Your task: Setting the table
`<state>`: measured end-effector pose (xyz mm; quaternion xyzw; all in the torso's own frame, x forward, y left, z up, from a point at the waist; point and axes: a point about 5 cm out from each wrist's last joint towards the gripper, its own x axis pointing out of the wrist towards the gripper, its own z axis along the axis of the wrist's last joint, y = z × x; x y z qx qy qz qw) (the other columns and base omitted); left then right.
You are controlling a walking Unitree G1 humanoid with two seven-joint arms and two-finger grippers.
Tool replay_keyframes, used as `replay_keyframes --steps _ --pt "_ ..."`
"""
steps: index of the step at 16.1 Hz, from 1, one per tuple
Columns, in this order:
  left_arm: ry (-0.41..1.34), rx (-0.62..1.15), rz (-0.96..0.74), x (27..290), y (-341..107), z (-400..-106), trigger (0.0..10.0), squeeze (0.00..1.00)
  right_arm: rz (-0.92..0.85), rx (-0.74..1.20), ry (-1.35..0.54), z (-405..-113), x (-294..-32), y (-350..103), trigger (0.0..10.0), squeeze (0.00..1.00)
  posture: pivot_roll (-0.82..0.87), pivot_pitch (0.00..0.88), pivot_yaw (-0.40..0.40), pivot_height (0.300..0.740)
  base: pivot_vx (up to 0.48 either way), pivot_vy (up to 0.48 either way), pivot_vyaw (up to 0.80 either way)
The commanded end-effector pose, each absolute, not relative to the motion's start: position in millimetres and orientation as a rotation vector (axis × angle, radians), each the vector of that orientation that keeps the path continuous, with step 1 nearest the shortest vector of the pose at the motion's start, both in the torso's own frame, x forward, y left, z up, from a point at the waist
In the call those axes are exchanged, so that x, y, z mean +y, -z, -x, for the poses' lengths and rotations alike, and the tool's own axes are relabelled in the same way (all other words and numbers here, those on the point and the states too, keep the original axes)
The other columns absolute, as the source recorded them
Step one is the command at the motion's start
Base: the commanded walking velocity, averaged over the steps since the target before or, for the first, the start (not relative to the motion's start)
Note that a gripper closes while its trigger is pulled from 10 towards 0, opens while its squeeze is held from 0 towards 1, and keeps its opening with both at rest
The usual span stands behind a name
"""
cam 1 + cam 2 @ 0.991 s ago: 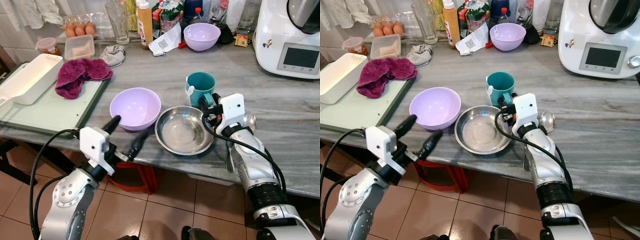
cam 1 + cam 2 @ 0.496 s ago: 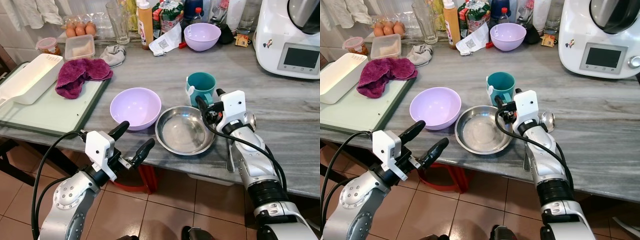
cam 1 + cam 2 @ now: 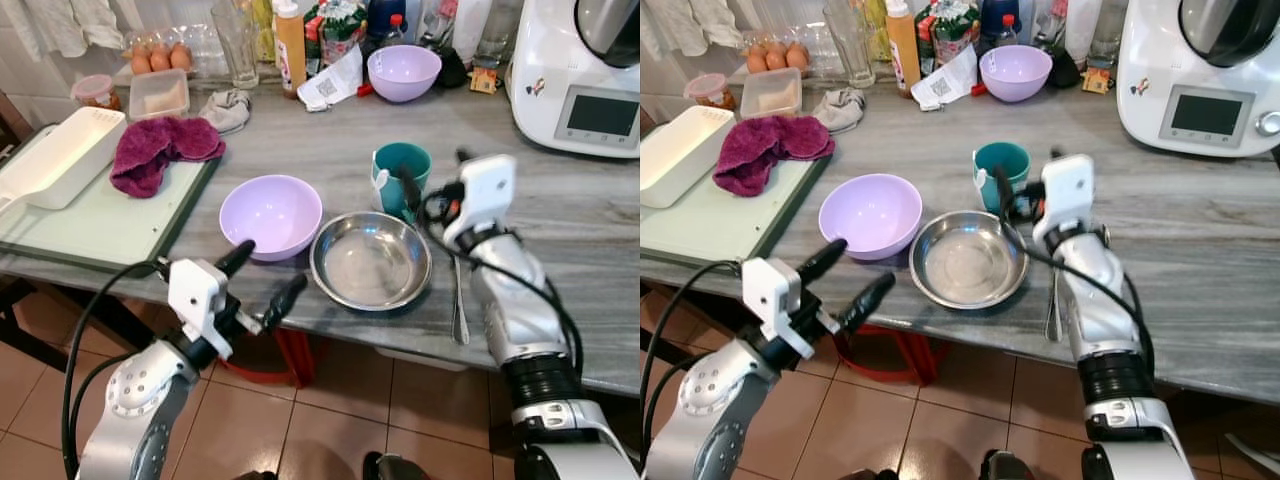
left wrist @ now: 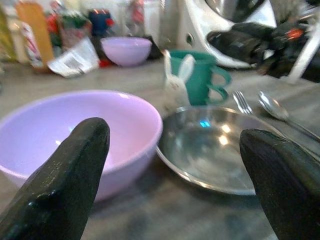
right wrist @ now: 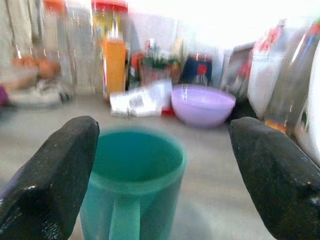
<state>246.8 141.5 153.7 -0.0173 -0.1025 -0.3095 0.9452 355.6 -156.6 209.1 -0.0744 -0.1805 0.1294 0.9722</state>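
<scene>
**Ana:** Since a second ago the right gripper (image 3: 432, 178) has risen off the handle of the teal mug (image 3: 402, 176) and is drawing away from it. In the left eye view it now sits level with the mug, one finger in front of the mug's right half, the other past its right.

**Ben:** And the left gripper (image 3: 267, 278)?

**Ana:** It has barely shifted. It hangs at the table edge, just in front of the lilac bowl (image 3: 270, 214), fingers spread wide and holding nothing.

**Ben:** Does the right eye view agree?

**Ana:** Yes. The wrist is higher than before, and the fork (image 3: 1054, 300) and spoon (image 3: 1104, 236) it covered earlier lie on the table (image 3: 1200, 220) to the right of the steel bowl. Nothing on the table has been displaced.

**Ben:** Left wrist view?

**Ana:** Two black fingertips (image 4: 65, 180) far apart, the lilac bowl close between them, the steel bowl and mug beyond.

**Ben:** Right wrist view?

**Ana:** The mug stands upright left of centre, handle toward the camera, a fingertip (image 5: 47, 175) on either side, well clear of it. The picture is blurred, so I judge the arm is mid-move.

**Ben:** Meaning?

**Ana:** The mug looks to have just been let go. The fingers are open and moving away from it.
</scene>
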Motion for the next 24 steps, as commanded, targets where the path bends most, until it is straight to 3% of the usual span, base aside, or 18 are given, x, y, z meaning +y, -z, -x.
replay_keyframes --steps 1,6,11,14,15,18,22,24 --pt "0.593 -0.221 0.008 148 -156 -249 10.0 0.00 0.136 -0.387 -0.262 -352 -154 -216 10.0 1.00 -0.13 0.176 0.051 0.740 0.000 0.000 0.00" --pt "0.469 -0.260 -0.005 165 -163 -268 10.0 0.00 0.135 -0.439 -0.262 -332 -145 -221 10.0 1.00 -0.14 0.169 0.051 0.740 0.000 0.000 0.00" --pt "0.379 -0.289 0.003 170 -163 -274 10.0 0.00 0.159 -0.437 -0.287 -316 -135 -217 10.0 1.00 -0.15 0.155 0.046 0.740 0.000 0.000 0.79" --pt "0.220 -0.308 -0.045 179 -166 -281 10.0 0.00 0.172 -0.460 -0.324 -309 -124 -224 10.0 0.98 -0.15 0.144 0.041 0.740 0.000 0.000 0.79" --pt "0.131 -0.272 -0.045 185 -161 -288 10.0 0.00 0.165 -0.452 -0.338 -307 -119 -221 10.0 0.71 -0.15 0.135 0.035 0.740 0.000 0.000 0.79" --pt "0.004 -0.242 -0.123 190 -154 -291 10.0 0.00 0.154 -0.428 -0.373 -301 -109 -214 10.0 0.06 -0.15 0.126 0.034 0.740 0.000 0.000 0.79" --pt "-0.067 -0.240 -0.146 192 -149 -293 10.0 0.00 0.148 -0.417 -0.385 -298 -104 -210 10.0 0.05 -0.14 0.112 0.036 0.740 0.000 0.000 0.79" --pt "-0.092 -0.245 -0.161 193 -148 -294 10.0 0.00 0.148 -0.415 -0.389 -298 -102 -210 10.0 0.00 -0.14 0.111 0.035 0.740 0.000 0.000 0.79"
